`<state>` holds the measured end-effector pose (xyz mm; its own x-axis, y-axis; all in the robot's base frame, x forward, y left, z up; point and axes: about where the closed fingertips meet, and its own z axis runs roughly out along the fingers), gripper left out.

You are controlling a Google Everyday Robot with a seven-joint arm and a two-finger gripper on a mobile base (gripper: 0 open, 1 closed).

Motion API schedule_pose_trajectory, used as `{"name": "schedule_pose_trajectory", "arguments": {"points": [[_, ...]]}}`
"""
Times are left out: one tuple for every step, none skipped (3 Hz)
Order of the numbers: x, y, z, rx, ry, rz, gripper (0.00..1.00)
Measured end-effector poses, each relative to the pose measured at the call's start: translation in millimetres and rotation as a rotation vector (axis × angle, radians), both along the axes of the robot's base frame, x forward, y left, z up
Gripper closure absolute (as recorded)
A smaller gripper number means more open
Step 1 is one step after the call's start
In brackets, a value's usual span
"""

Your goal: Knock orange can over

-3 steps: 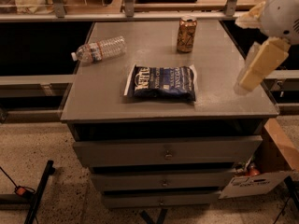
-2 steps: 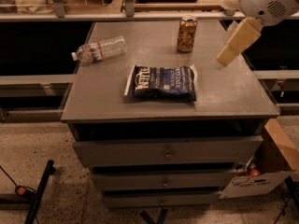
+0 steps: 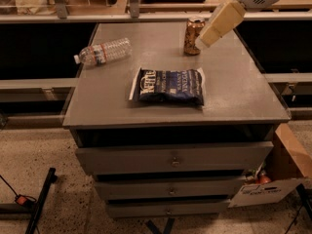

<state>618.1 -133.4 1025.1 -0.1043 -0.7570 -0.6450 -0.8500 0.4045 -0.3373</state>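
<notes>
Grey cabinet top (image 3: 239, 94), dim lighting, drawers below. Orange can (image 3: 193, 35) stands upright near the back edge, right of centre. Over the last second the gripper (image 3: 220, 24) has swung in from the cabinet's right edge and now hangs slanted, its tip still high near the can's right side; contact cannot be confirmed, but it is open. Can not yet tipped. Judgement: approach still under way, the knock itself remains. Water bottle (image 3: 103, 51) and chip bag (image 3: 170, 86) lie unmoved.
</notes>
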Motion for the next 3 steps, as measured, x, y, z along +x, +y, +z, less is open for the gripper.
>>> {"name": "schedule_pose_trajectory", "arguments": {"points": [[7.5, 4.0, -6.7, 0.008, -0.007, -0.017, 0.00], [52.7, -5.6, -9.9, 0.052, -0.051, -0.124, 0.00], [98.8, -22.9, -11.5, 0.146, -0.096, -0.217, 0.00]]}}
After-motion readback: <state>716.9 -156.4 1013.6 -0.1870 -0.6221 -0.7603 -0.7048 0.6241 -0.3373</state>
